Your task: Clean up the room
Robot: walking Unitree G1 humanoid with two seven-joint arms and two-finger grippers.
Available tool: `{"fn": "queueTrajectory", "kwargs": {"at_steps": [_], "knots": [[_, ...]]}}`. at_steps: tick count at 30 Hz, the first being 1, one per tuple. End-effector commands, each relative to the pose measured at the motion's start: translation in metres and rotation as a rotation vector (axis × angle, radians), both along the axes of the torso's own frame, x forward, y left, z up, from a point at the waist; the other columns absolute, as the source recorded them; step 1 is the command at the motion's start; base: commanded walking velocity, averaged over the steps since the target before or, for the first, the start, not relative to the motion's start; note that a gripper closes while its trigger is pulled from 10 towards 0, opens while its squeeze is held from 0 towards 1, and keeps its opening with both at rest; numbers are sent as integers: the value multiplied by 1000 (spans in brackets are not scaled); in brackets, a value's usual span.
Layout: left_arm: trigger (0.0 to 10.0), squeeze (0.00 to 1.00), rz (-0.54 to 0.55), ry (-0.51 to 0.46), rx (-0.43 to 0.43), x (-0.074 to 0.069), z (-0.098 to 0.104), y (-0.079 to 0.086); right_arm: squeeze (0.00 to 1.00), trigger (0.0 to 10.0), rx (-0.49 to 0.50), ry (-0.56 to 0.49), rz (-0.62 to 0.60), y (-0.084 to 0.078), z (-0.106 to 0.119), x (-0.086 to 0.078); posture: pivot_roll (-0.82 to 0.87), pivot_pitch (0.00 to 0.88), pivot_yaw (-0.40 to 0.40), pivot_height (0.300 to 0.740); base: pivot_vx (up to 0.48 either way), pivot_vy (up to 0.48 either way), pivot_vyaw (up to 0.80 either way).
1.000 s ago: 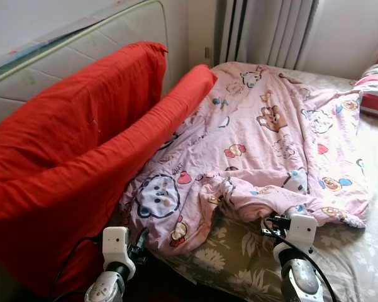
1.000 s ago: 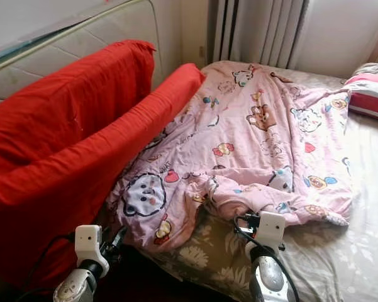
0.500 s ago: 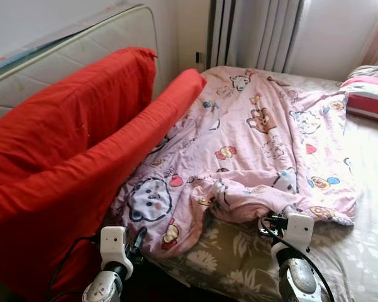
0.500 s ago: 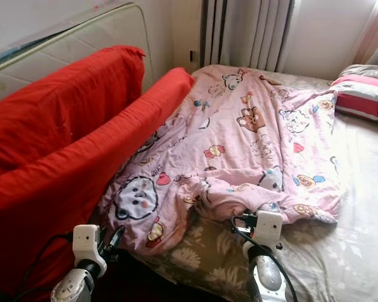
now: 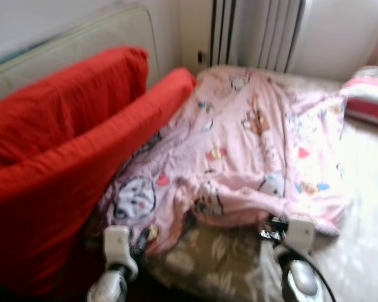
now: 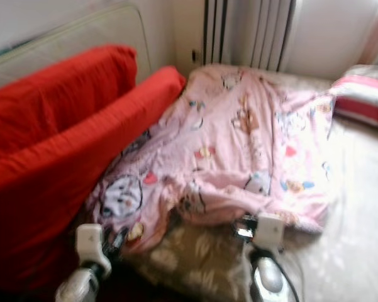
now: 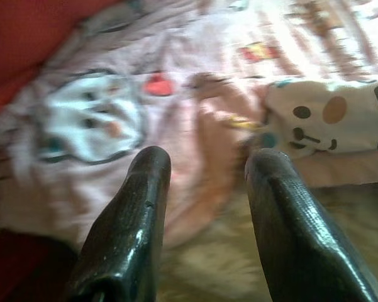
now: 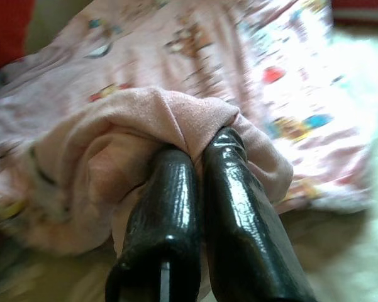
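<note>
Pink cartoon-print blanket (image 5: 251,145), rumpled and bunched along its near edge, spread over the bed (image 5: 365,207) at frame centre. Right claw (image 8: 198,151) pressed together, pinching a blanket fold, lower right. Left claw (image 7: 204,167) spread, hovering over the blanket's lower-left corner. Red cushions (image 5: 63,157) crowding the left; bare sheet at right; striped pillow (image 5: 368,97) upper right.

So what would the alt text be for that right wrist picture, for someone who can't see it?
The right gripper, two black fingers closed together, pinches a bunched fold of a pink cartoon-print blanket. The rest of the blanket spreads blurrily across the bed behind.
</note>
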State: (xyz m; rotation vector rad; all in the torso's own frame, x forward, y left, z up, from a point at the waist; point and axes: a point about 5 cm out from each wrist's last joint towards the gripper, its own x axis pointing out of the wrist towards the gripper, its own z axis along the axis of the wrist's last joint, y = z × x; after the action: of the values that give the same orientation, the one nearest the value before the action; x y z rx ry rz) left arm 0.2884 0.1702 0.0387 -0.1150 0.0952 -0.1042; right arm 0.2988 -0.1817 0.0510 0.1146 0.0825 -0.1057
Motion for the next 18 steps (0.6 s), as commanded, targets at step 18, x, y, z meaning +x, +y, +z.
{"fn": "queueTrajectory", "kwargs": {"at_steps": [18], "knots": [[10000,0,28,15,5,-4,-3,12,0,10000,15,4,25,10,-2,-1,0,205,10,740,0,0,0]]}}
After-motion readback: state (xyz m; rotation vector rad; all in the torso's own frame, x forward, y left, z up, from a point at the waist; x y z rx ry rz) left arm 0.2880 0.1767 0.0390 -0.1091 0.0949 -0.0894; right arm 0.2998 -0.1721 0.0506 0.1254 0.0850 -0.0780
